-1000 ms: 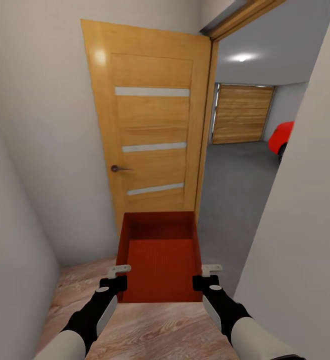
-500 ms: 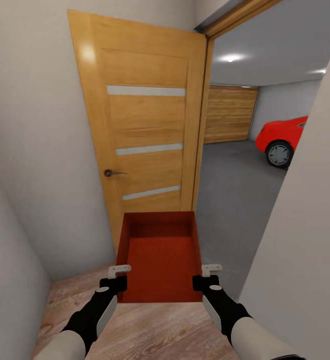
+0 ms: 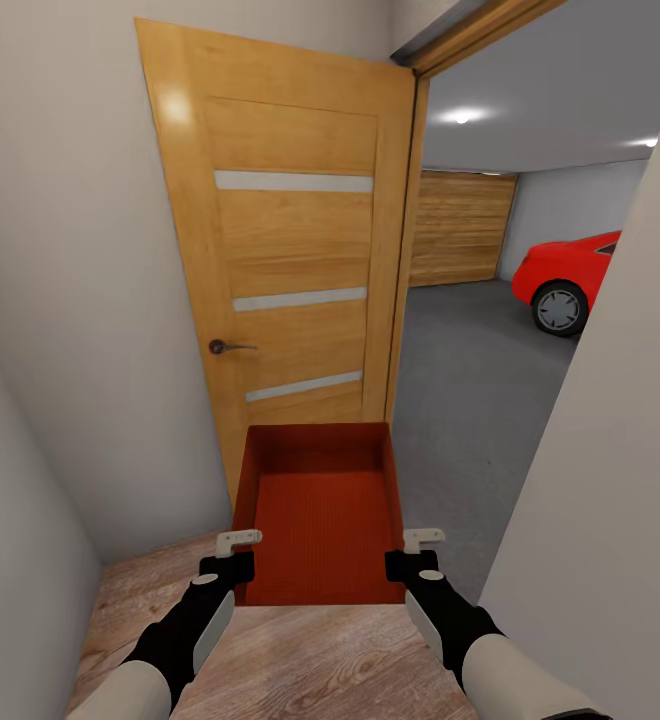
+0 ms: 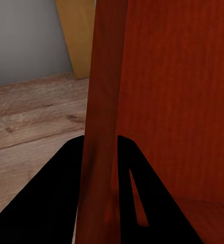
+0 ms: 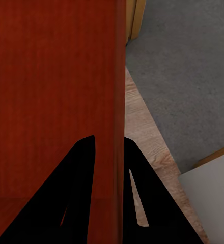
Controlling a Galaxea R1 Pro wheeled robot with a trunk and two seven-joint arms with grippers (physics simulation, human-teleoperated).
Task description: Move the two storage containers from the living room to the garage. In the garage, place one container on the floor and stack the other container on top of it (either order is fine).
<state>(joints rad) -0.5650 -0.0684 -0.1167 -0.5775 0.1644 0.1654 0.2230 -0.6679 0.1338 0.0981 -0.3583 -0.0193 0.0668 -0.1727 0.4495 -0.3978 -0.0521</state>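
With the storage container [image 3: 322,515] carried level, left gripper [image 3: 232,556] and right gripper [image 3: 414,551] each pinching a side wall, the open door [image 3: 280,270] stands just left ahead, so a drift could clip it at the garage floor [image 3: 475,370] threshold.

Even, soft light fills the hallway, nothing harsh. A glare spot sits high on the wooden door [image 3: 290,260], a pale hotspot near its top corner. Through the opening, a round ceiling light [image 3: 461,118] glows bright, another just peeking at the edge. The render is slightly soft, textures smeared, walls bending out toward the frame edges. In the wrist views the fingers [image 4: 56,203] read as flat black silhouettes, no detail, and the red bin wall [image 5: 56,76] looks blurry close up.
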